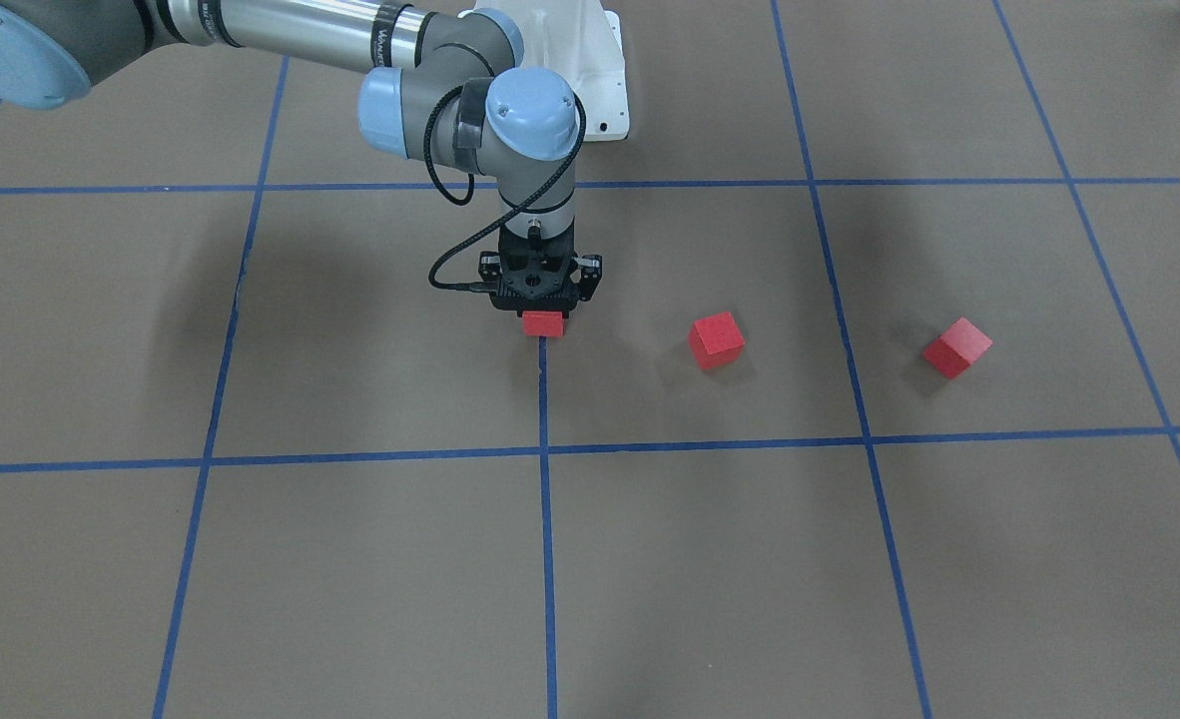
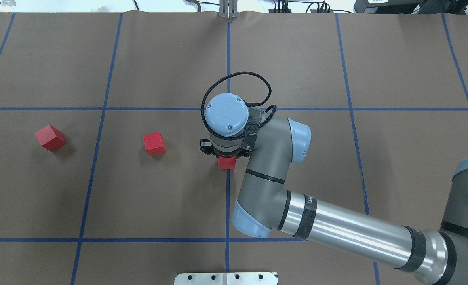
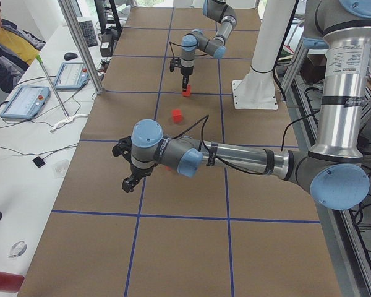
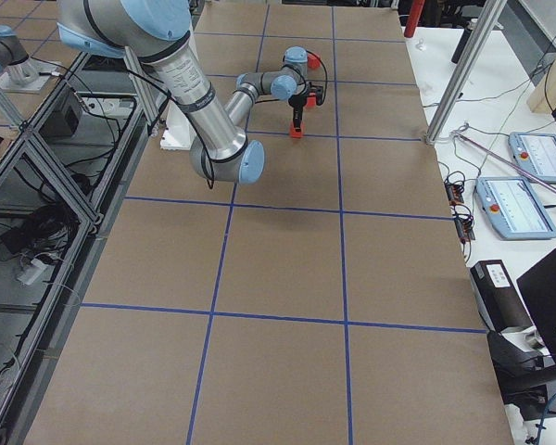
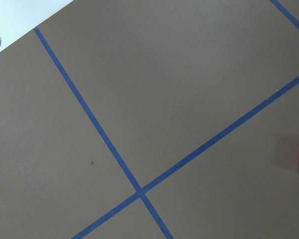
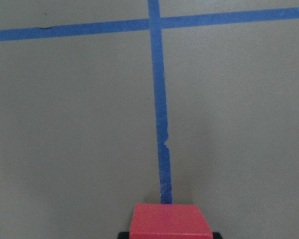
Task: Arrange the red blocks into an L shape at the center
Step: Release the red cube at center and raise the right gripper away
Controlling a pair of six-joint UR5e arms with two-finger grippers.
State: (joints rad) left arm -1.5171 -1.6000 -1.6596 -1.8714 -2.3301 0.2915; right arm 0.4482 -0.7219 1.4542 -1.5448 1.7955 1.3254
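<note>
One block point(image 1: 542, 323) is being let go by the right gripper point(image 1: 542, 310), at the centre line point(image 1: 546, 399). Its fingers are mostly hidden under the wrist. The second block point(image 1: 716, 340) lies near, and the third block point(image 1: 956, 347) is well apart beyond another line. The left gripper point(image 3: 128, 184) hangs over the table point(image 3: 191, 247); it is fully open.

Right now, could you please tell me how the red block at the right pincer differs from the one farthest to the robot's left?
The pincer block sits on the middle tape line, squared to it; the far-left block lies beyond the next line, turned askew. The right pincer is letting go of the pincer block; the far-left block stands free. Both are small red cubes of like size.
</note>
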